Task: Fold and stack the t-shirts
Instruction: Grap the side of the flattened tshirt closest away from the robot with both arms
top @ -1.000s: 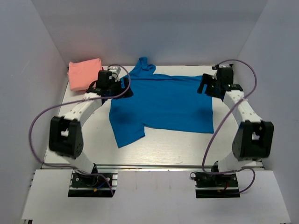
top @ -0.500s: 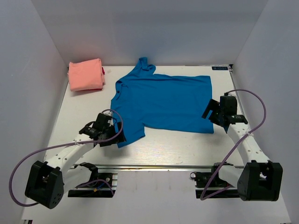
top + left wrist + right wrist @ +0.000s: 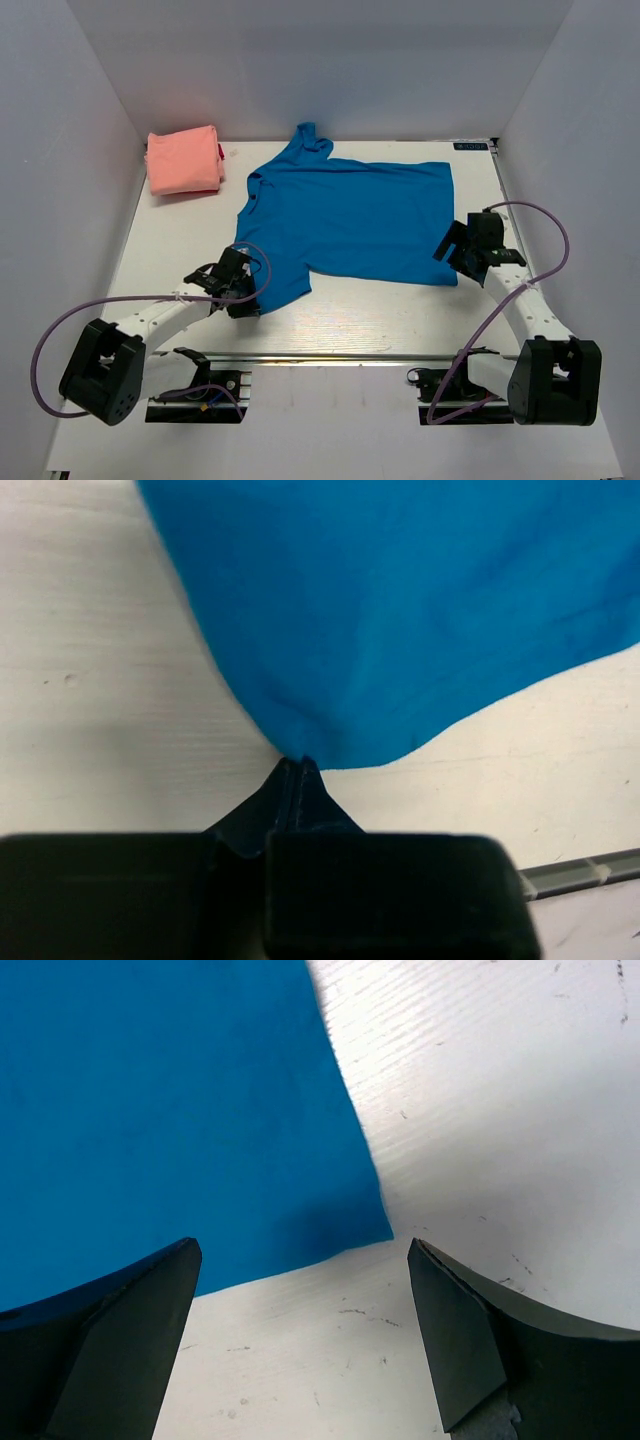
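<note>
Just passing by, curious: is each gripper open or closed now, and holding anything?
Left gripper: closed on the edge of the blue t-shirt.
Right gripper: open, holding nothing, above the t-shirt's corner.

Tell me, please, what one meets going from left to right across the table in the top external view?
salmon-pink t-shirt → left pincer → blue t-shirt → right pincer

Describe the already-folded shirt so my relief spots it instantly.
Start at the white table and go to its far left corner. The salmon-pink t-shirt lies there as a compact folded block. Its neighbour, the blue t-shirt, is spread flat mid-table.
</note>
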You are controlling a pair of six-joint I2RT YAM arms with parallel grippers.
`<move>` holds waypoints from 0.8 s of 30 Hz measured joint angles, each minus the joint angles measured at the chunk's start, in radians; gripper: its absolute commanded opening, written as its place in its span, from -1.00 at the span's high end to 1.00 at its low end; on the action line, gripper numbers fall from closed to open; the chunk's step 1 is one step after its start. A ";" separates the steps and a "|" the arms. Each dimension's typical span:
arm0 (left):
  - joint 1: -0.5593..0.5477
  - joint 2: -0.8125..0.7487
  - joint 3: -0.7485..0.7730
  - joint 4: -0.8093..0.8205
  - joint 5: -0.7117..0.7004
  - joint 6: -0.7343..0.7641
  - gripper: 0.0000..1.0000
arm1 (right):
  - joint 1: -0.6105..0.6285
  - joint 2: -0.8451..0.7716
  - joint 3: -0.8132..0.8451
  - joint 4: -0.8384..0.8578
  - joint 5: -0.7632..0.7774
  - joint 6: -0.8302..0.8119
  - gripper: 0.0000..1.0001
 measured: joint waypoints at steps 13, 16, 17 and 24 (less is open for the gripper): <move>-0.019 0.008 -0.004 0.063 0.027 0.021 1.00 | -0.001 0.111 -0.035 0.024 0.008 0.055 -0.80; -0.019 0.001 -0.004 0.063 0.028 0.027 1.00 | -0.001 0.153 -0.051 0.036 0.003 0.066 -0.67; -0.019 -0.003 -0.004 0.063 0.028 0.028 1.00 | -0.001 0.164 -0.056 0.040 0.002 0.071 -0.67; -0.019 -0.011 -0.001 0.058 0.030 0.031 1.00 | -0.001 0.208 -0.064 0.073 0.010 0.097 -0.21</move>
